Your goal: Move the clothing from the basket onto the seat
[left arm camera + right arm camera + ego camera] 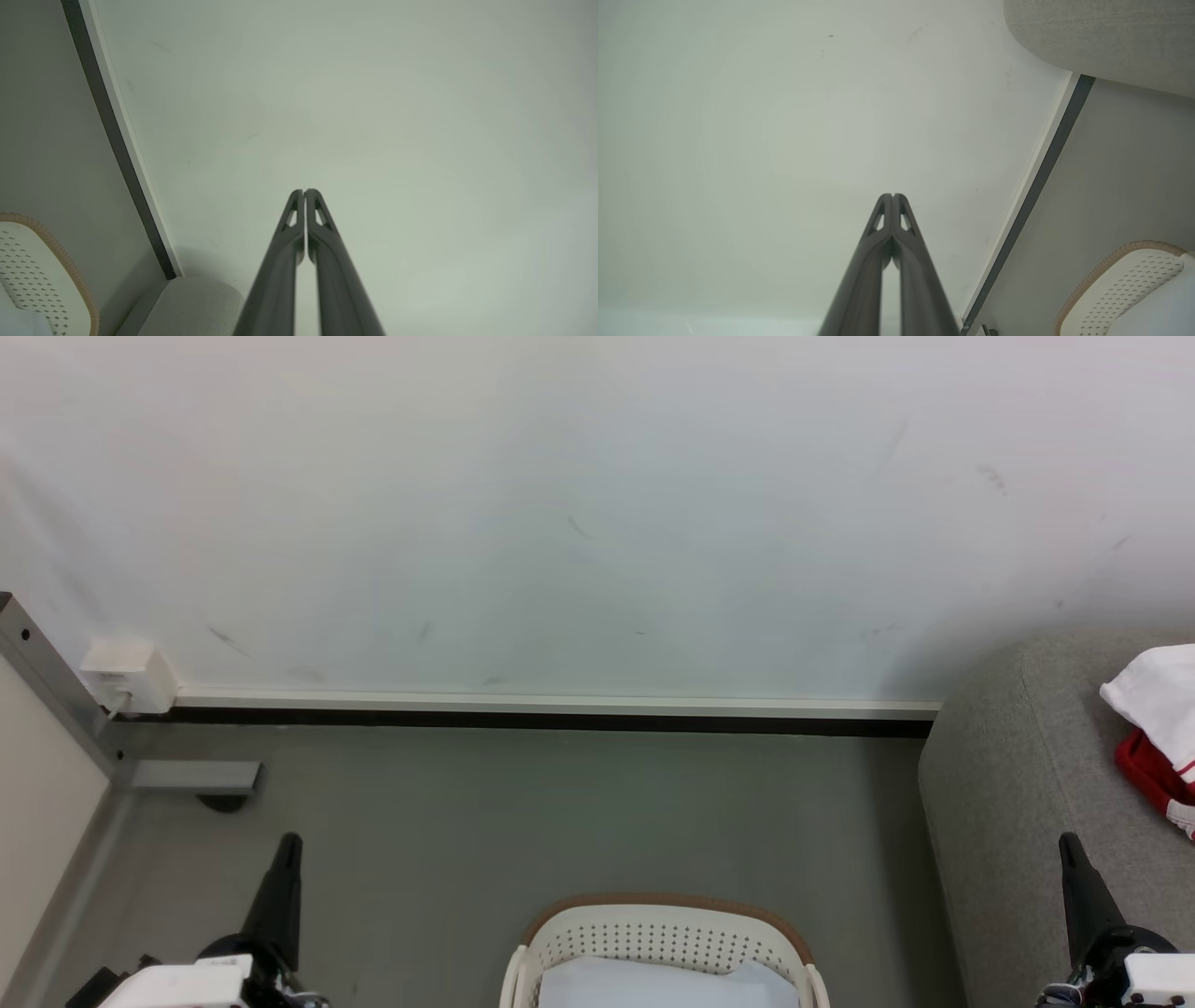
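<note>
We find the left gripper (pixel 289 845) at the lower left of the head view, pointing up over the grey floor (pixel 560 803). In the left wrist view its two dark fingers (pixel 282 266) lie pressed together at the tips: clenched and empty. The right gripper (pixel 1068 845) stands at the lower right, in front of the sofa (pixel 1008 775). The right wrist view shows its fingers (pixel 915 280) likewise closed tip to tip, grasping nothing.

The laundry basket (pixel 653 938) sits on the floor at the bottom centre of the head view, between the two grippers and well apart from each. Its wall is cream and perforated, its rim brown. Inside it lies a pale white cloth (pixel 653 985), resting against the far wall below the rim.

The sofa, in light grey woven fabric, takes up the right edge of the head view, its rounded end near the skirting board (pixel 560 705). On its seat a white garment (pixel 1158 695) lies over a red garment (pixel 1146 770) with white trim. The frame edge cuts off both.

The white wall (pixel 560 523) carries faint scuff marks. A small white box (pixel 126 674) sits at its foot on the left, beside a grey metal post (pixel 42 672).
</note>
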You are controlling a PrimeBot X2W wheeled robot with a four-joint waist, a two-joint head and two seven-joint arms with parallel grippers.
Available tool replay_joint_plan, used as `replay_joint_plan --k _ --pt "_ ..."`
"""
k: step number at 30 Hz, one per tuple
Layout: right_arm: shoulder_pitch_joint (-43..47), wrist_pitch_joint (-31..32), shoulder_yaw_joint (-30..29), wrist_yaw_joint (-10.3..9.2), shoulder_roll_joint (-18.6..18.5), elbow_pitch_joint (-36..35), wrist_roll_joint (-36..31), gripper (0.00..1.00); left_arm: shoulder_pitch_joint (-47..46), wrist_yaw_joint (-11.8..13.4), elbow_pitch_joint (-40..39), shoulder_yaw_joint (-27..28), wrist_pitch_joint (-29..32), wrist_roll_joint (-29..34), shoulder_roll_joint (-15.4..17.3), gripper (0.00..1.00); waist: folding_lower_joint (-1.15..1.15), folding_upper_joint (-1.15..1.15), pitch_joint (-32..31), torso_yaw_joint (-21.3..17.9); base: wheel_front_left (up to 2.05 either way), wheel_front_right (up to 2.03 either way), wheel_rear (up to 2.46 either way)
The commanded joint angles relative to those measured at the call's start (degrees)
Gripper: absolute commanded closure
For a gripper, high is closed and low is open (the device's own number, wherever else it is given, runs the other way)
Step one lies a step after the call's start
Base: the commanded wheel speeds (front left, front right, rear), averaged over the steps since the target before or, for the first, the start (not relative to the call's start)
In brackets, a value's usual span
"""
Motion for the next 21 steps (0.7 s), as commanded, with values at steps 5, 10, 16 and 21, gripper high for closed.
replay_joint_plan --k 5,10,16,21 --pt "-0.76 0.17 -0.03 -0.14 -0.41 -0.25 0.10 1.00 -0.44 -0.12 -0.14 0.14 0.20 -0.79 0.09 1.00 0.00 0.00 0.00 0.00 0.00 0.00 0.00" --pt "-0.76 0.17 -0.04 -0.14 -0.42 -0.25 0.10 1.00 -0.44 -0.12 -0.14 0.14 0.20 -0.79 0.09 1.00 0.00 0.00 0.00 0.00 0.00 0.00 0.00" --pt "-0.76 0.17 -0.04 -0.14 -0.42 -0.25 0.10 1.00 -0.44 -0.12 -0.14 0.14 0.20 -0.79 0.09 1.00 0.00 0.00 0.00 0.00 0.00 0.00 0.00" --pt "-0.76 0.17 -0.04 -0.14 -0.42 -0.25 0.10 1.00 -0.44 -0.12 -0.14 0.14 0.20 -0.79 0.09 1.00 0.00 0.00 0.00 0.00 0.00 0.00 0.00"
